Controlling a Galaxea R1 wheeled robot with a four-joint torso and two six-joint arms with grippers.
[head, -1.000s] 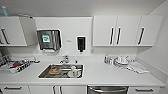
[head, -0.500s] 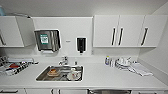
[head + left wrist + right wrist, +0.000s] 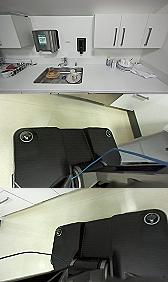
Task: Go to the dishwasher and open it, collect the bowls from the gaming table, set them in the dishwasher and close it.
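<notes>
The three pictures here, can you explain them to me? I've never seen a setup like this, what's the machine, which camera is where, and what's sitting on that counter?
This is a wheeled robot with two arms, and each picture comes from one of its cameras. The head view looks from high on the robot at a kitchen counter. Set into it is a steel sink holding a bowl with something orange and a white dish, below a tap. At the right stand stacked white dishes beside a folded cloth. On the wall hang a paper towel dispenser, a dark soap dispenser and white cabinets. The two wrist views look along each arm: the dark plates belong to the robot, with pale floor behind. I cannot make out the fingers, and nothing visibly held.
</notes>
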